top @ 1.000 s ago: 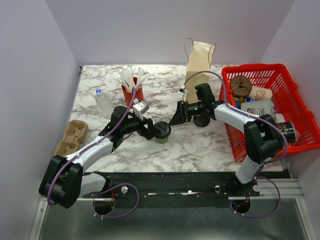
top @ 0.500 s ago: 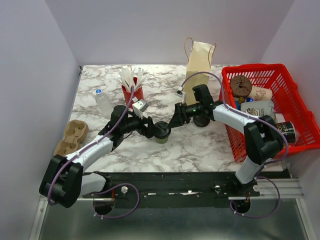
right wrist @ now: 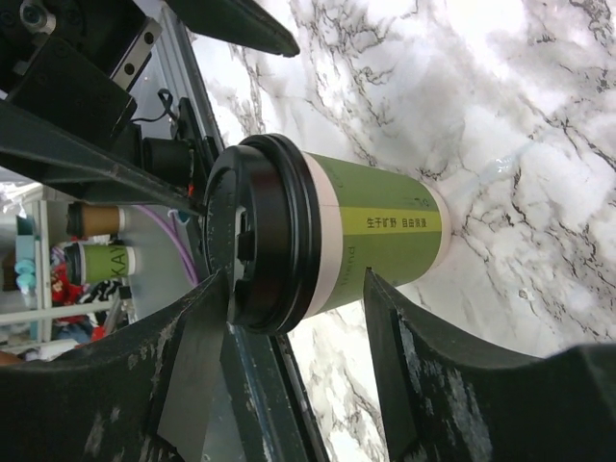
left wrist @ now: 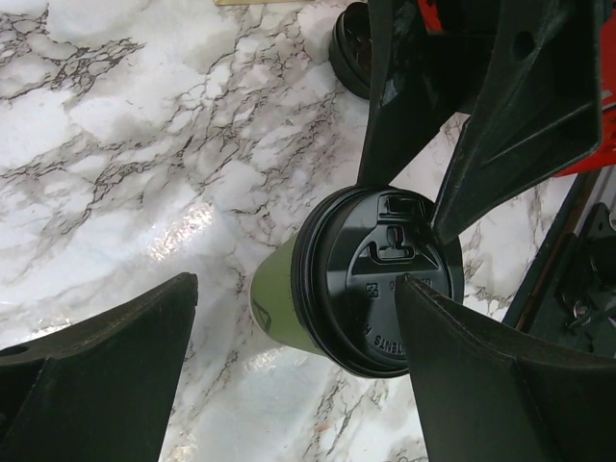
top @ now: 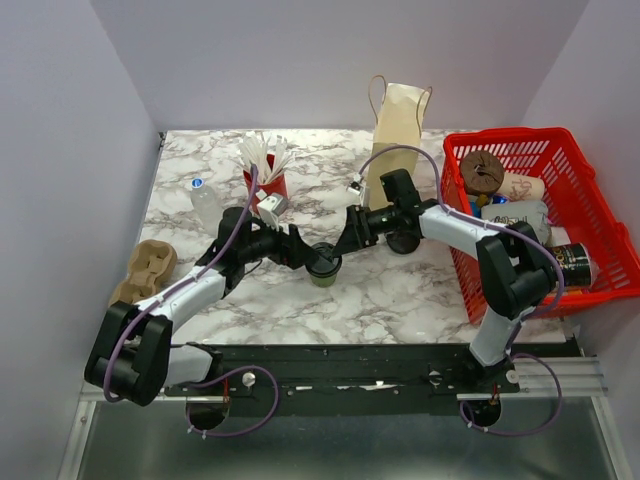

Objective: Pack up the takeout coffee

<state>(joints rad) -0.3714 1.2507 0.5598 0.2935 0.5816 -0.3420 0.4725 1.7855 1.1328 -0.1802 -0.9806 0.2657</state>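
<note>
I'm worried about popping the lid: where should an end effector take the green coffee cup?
Probably the paper wall of the green cup, below its black lid, coming in level from the side. The cup stands upright with its round wall exposed; squeezing the lid's overhanging rim might lift it off.

Cup, hands and basket only partly seen

From above, the olive-green coffee cup (top: 323, 279) is mostly masked by its black lid (top: 323, 262). The left hand (top: 300, 257) and right hand (top: 349, 238) crowd it, and whether either touches it cannot be told there. In the left wrist view the cup's base is hidden, and the black disc (left wrist: 348, 43) is cropped by the top edge. In the right wrist view, the cups (right wrist: 96, 260) at the left edge are blurred. The right arm (top: 455, 228) hides part of the red basket (top: 560, 140).
</note>
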